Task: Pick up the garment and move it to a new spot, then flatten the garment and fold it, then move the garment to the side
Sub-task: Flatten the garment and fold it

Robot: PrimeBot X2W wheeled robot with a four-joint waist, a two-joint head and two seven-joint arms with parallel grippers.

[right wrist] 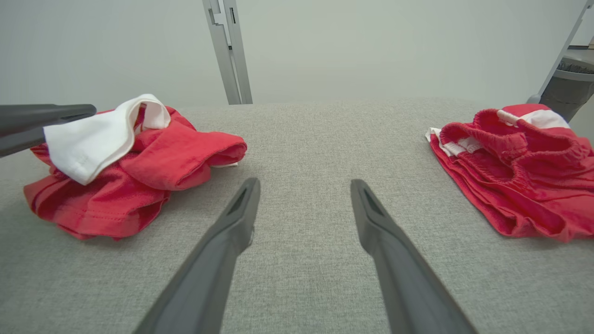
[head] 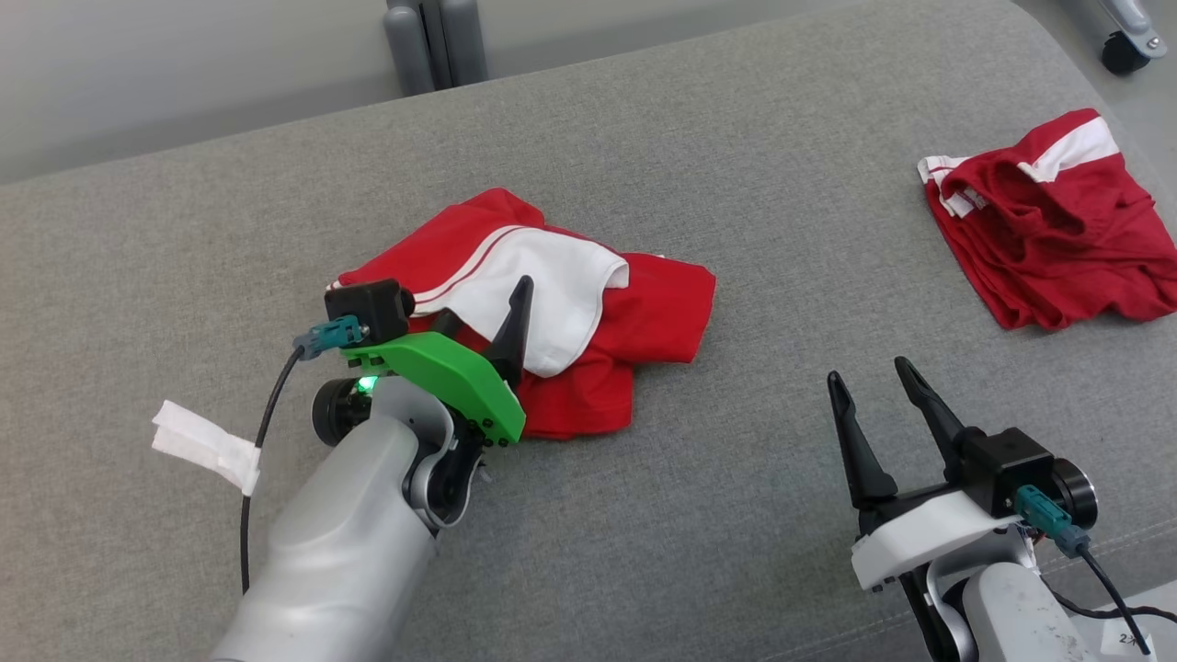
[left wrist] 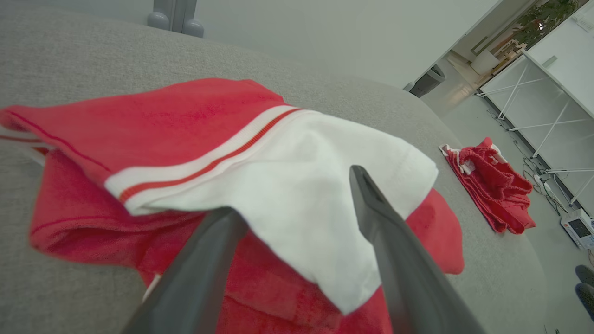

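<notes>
The left gripper (head: 483, 324), two long dark fingers on a bright green plastic mount (head: 441, 368), stood with its jaws wide apart, one finger (head: 515, 317) raised high and the other lower and partly hidden. Its pale grey forearm (head: 340, 552) reached up from the lower left of the head view, a thin black cable (head: 262, 441) looping off the wrist. The right gripper (head: 867, 375), the same dark fingers on a white plastic mount (head: 919, 533), sat at the lower right, jaws equally spread and empty, fingers pointing up and slightly left.
</notes>
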